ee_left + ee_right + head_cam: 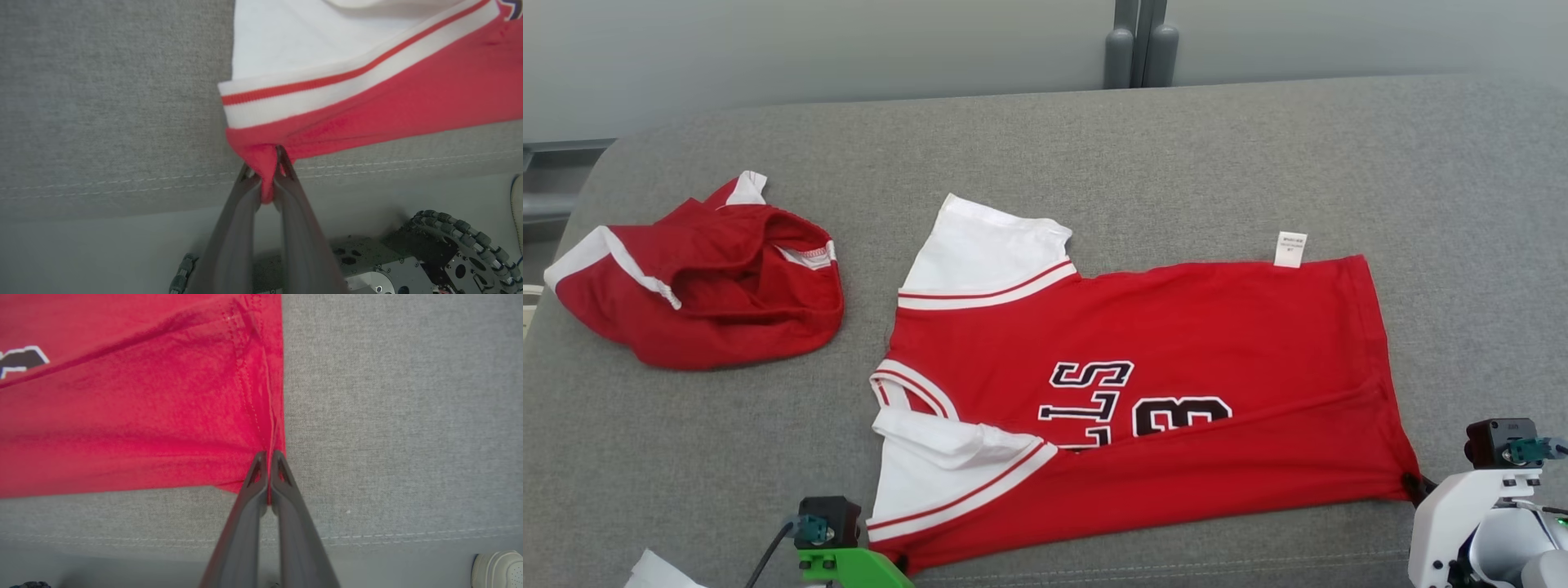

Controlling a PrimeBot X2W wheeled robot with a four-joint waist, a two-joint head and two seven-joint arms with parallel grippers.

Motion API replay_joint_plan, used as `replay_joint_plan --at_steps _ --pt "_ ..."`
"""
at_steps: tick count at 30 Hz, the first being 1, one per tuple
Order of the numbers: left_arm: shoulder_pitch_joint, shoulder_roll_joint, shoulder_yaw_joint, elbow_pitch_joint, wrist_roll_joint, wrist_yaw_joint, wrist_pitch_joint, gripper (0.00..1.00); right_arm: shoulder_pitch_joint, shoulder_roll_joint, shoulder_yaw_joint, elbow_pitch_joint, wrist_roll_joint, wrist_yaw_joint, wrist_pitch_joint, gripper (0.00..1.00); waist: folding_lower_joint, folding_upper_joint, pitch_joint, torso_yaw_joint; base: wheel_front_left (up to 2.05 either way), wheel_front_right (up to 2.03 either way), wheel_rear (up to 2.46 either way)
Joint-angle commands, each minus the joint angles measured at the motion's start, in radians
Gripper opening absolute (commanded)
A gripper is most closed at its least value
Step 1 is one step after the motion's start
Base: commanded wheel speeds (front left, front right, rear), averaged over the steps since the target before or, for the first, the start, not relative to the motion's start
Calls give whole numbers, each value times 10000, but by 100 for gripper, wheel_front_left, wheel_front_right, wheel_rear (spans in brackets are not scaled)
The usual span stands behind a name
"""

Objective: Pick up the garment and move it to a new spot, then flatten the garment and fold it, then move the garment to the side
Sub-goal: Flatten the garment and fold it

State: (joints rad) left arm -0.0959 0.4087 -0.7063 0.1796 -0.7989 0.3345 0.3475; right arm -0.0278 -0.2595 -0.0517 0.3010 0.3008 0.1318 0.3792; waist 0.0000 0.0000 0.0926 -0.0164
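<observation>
Red jersey [1143, 359] — near corners pinched between left fingers [241, 212] and right fingers [250, 506].

Red jersey [1176, 327], seemingly part-folded, on grey cushion [1094, 139]

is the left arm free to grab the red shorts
Probably not yet: the left gripper is shut on a corner of the jersey and would have to let go first. Nothing lies between it and the shorts.

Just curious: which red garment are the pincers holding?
The spread-out jersey with lettering: the left pincer and right pincer pinch its near corners. The crumpled shorts lie apart, untouched.
</observation>
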Motion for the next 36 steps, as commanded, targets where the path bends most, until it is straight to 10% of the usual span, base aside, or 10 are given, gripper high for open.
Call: replay_joint_plan --at_steps 1,2,3,12,25,36 --pt "184 150 23 51 -10 -7 -20 0 126 -18 -29 24 24 -22 33 0 0 0 -41 23 0 0 0" --pt "211 173 19 54 4 -53 -100 25 160 -3 -50 23 33 -22 42 31 0 0 -63 31 0 0 0" --pt "244 175 43 62 48 -86 -237 98 214 24 -50 24 56 -22 76 100 0 0 -91 39 0 0 0" --pt "643 -77 417 375 -295 -437 -1356 100 621 174 -592 -549 -172 -18 -500 100 0 0 -628 144 0 0 0" --pt "452 -656 1965 521 175 -767 -5694 100 897 1666 -1258 -1488 -73 -19 -2419 100 0 0 -1452 605 0 0 0" --pt "774 -1061 3421 -298 1452 -1011 -6121 100 718 2029 60 -1770 -291 -17 -4531 100 0 0 -1813 648 0 0 0"
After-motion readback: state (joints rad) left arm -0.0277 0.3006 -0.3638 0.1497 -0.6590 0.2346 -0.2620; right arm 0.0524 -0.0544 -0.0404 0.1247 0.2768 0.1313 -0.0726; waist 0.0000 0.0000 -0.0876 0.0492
